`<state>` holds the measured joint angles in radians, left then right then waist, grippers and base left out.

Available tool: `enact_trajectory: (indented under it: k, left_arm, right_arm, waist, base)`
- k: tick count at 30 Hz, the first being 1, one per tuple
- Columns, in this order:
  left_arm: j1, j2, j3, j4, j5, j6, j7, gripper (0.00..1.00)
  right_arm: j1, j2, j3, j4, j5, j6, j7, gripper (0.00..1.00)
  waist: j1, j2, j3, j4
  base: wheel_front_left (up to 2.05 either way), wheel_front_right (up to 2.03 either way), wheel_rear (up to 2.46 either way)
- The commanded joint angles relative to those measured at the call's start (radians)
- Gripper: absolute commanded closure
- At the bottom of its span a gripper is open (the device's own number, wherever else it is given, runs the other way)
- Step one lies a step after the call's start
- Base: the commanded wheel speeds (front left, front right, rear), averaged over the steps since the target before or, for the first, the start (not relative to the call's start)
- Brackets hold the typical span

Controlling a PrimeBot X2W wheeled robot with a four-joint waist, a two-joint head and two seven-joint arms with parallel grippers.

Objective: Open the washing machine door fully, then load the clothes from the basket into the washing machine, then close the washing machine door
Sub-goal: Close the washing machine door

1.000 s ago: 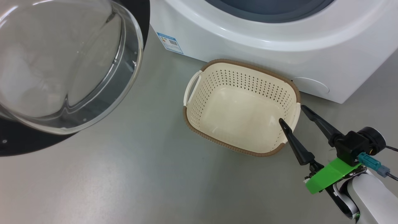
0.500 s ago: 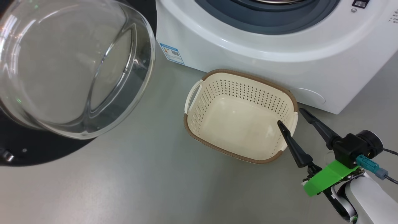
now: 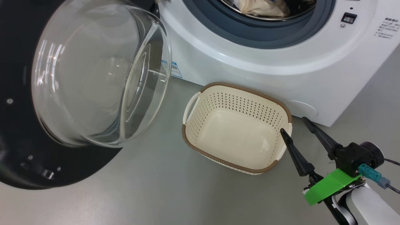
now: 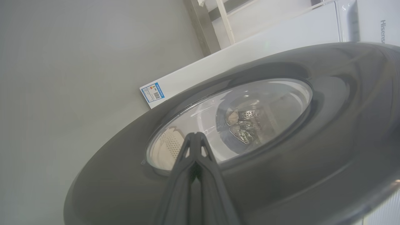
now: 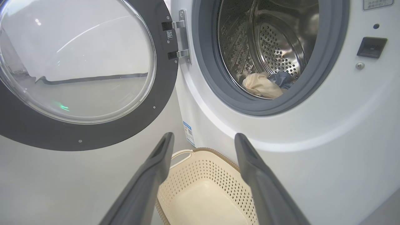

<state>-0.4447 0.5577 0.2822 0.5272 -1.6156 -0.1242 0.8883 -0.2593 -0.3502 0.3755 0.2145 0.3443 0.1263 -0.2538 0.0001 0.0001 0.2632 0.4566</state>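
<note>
Two grippers: L gripper [image 4: 194, 135], shut & empty, tips at outer face of washing machine door [image 4: 281, 175] (push evenly till latched); R gripper [image 3: 293, 125], wide open, empty, basket [image 3: 218, 103] just below, clothes [image 5: 261, 86] in drum [image 5: 275, 43] ahead.

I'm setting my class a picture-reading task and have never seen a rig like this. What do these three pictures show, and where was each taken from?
This is a wheeled robot with two arms, doing laundry. The head camera looks down on a white washing machine, its round door swung open, and an empty basket on the grey floor. The right tool, two long dark fingers, hangs open at the basket's edge, holding nothing. The left wrist camera shows the left tool shut, empty, pointing at the door's outer face. The right wrist camera looks between its fingers into the steel drum, where the clothes lie.
</note>
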Motion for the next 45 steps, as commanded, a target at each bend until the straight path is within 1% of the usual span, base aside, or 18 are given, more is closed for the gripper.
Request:
enact_trajectory:
  k: [1, 9, 17, 24, 36, 45]
  left_arm:
    - [0.015, 0.047, 0.023, -0.059, 0.012, -0.007, 0.026, 1.0]
    - [0.069, 0.025, 0.006, -0.16, 0.017, -0.007, 0.074, 1.0]
    - [0.135, -0.002, 0.002, -0.268, 0.015, -0.007, 0.112, 1.0]
    - [0.169, -0.03, -0.02, -0.352, 0.029, -0.007, 0.134, 1.0]
    - [0.193, -0.078, -0.075, -0.448, 0.045, -0.007, 0.152, 1.0]
    - [0.195, -0.123, -0.126, -0.512, 0.057, -0.007, 0.153, 1.0]
  right_arm:
    - [0.029, 0.003, 0.001, -0.027, 0.004, 0.004, -0.008, 0.0]
    - [0.056, 0.019, -0.026, -0.032, 0.003, 0.004, -0.008, 0.0]
    - [0.091, 0.041, -0.051, -0.039, 0.002, 0.004, -0.008, 0.0]
    - [0.122, 0.057, -0.073, -0.045, 0.002, 0.004, -0.008, 0.0]
    - [0.148, 0.091, -0.084, -0.051, 0.005, 0.004, -0.008, 0.0]
    - [0.16, 0.112, -0.098, -0.055, 0.001, 0.004, -0.008, 0.0]
  waist:
    - [-0.0001, -0.0001, -0.018, -0.008]
    - [-0.0001, -0.0001, -0.05, -0.027]
    - [-0.0001, -0.0001, -0.096, -0.064]
    - [-0.0001, -0.0001, -0.126, -0.097]
    - [-0.0001, -0.0001, -0.167, -0.176]
    - [-0.0001, -0.0001, -0.175, -0.253]
  base:
    - [0.0, 0.0, 0.0]
    - [0.0, 0.0, 0.0]
    - [0.0, 0.0, 0.0]
    - [0.0, 0.0, 0.0]
    - [0.0, 0.0, 0.0]
    - [0.0, 0.0, 0.0]
